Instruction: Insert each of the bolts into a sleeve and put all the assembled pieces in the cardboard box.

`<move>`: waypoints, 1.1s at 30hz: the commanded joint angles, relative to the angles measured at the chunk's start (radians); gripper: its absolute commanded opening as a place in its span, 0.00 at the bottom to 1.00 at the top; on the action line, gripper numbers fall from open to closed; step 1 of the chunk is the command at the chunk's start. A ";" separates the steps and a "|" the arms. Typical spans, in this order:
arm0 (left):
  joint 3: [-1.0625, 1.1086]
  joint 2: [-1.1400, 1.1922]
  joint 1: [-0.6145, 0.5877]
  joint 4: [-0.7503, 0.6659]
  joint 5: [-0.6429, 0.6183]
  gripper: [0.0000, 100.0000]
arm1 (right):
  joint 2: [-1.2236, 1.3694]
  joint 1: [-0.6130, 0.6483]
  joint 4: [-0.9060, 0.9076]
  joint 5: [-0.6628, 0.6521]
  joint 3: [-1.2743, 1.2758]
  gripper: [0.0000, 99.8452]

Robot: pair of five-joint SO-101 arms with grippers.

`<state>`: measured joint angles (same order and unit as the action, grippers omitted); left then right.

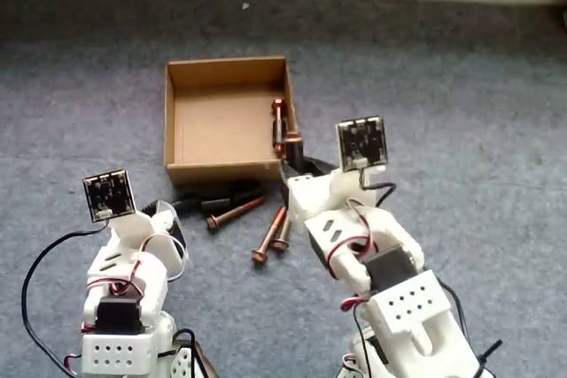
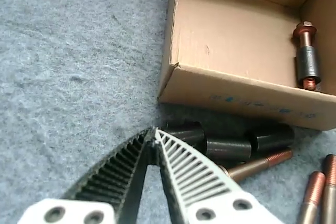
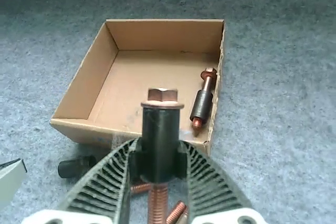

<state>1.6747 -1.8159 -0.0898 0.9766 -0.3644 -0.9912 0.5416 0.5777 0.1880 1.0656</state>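
A grey carpet (image 1: 461, 112) covers the table. The right arm (image 1: 381, 263) stands at 5 o'clock from the cardboard box (image 1: 226, 65), and the left arm (image 1: 124, 276) at 7 o'clock from it. The cardboard box is open-topped. Inside it lies one assembled piece (image 3: 202, 103), a copper bolt through a black sleeve. In the high view it rests along the 3 o'clock wall with its head toward 12 o'clock.

The right gripper (image 3: 158, 150) is at the box's 5 o'clock corner. Its fingers are closed partway around a held sleeve (image 3: 159, 127) that stands upright across them. A held bolt (image 3: 161, 97) passes through it, with the hex head seated on the upper end and the threaded shank sticking out below the fingers at the other end.

The left gripper (image 2: 154, 132) has its fingertips pressed together with nothing between them. It sits just at 9 o'clock of three loose sleeves (image 2: 228, 149). These lie in a row on the carpet, just outside the box's 6 o'clock wall.

A single loose bolt (image 1: 235, 212) lies just beside that row on its 6 o'clock side, head toward 8 o'clock. At 4 o'clock from it a pair of bolts (image 1: 268, 238) lie side by side, heads toward 7 o'clock.
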 commanded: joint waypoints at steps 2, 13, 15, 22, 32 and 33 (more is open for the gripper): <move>0.019 -0.004 -0.010 -0.026 0.009 0.01 | 0.156 -0.013 -0.136 -0.018 -0.148 0.00; 0.019 -0.004 -0.010 -0.025 0.009 0.01 | 0.573 -0.107 -0.389 -0.018 -0.257 0.00; 0.019 -0.004 -0.010 -0.025 0.009 0.01 | 0.630 -0.107 -0.389 -0.018 -0.268 0.00; 0.019 -0.004 -0.010 -0.025 0.009 0.01 | 0.736 -0.102 -0.389 -0.017 -0.294 0.00; 0.019 -0.004 -0.010 -0.023 0.009 0.01 | 0.845 -0.102 -0.389 -0.018 -0.297 0.00; 0.019 -0.004 -0.010 -0.023 0.009 0.01 | 0.852 -0.101 -0.389 -0.018 -0.297 0.00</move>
<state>1.6763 -1.8159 -0.0898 0.9705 -0.3644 -0.1442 0.4465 0.2033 0.1818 0.8048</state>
